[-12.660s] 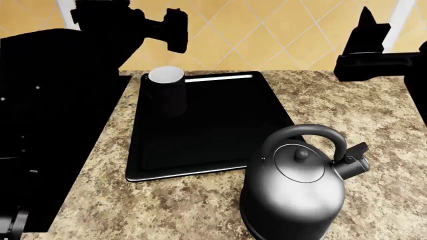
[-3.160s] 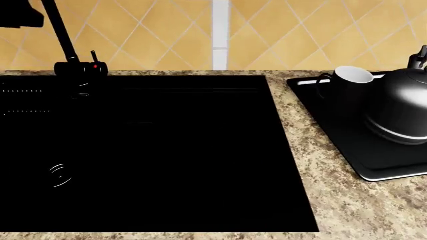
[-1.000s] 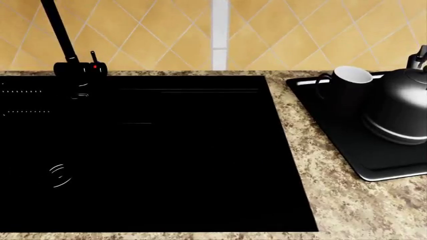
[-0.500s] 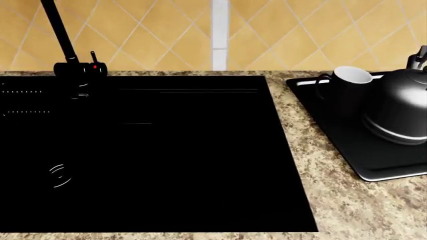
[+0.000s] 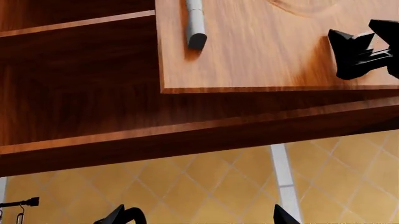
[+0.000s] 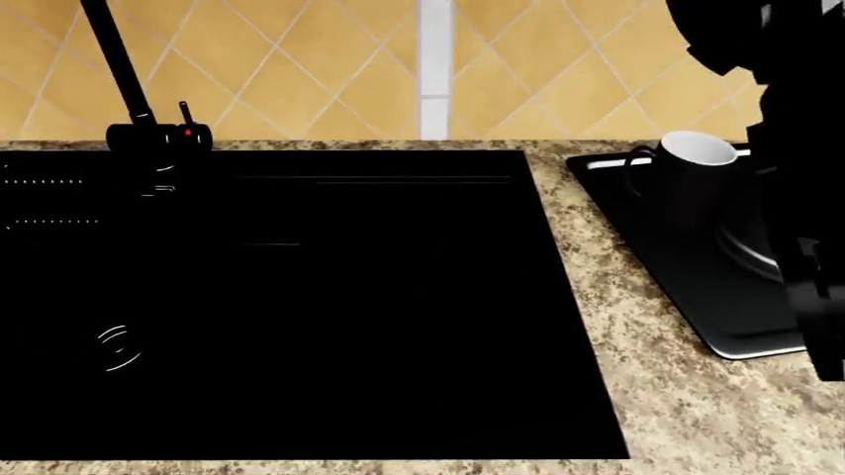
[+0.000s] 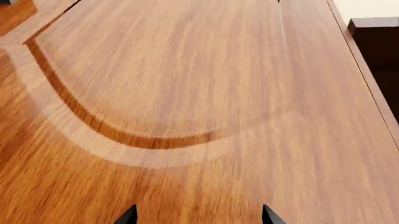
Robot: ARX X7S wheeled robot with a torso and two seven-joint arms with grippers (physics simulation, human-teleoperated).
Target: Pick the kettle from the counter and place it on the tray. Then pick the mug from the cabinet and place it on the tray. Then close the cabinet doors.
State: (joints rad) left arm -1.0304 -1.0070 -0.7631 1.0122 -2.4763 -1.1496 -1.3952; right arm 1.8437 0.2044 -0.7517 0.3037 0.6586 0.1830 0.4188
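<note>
A wooden cabinet door [image 7: 206, 102] fills the space straight ahead of the right hand [image 7: 194, 215], leaving no gap to pass. By the left hand [image 5: 198, 218], a door panel [image 5: 274, 46] with its metal bar handle [image 5: 194, 25] hangs over the dark cabinet opening [image 5: 74, 84], with open tiled wall [image 5: 206, 186] below. On the bench [image 6: 660, 396], a dark robot arm [image 6: 798, 178] stands across the tray [image 6: 687, 277] beside the mug [image 6: 687, 173], while the sink [image 6: 291, 297] lies open, bar the tap [image 6: 133, 89] behind it.

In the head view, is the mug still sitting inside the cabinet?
No, the mug stands on the black tray on the counter, beside the sink.
</note>
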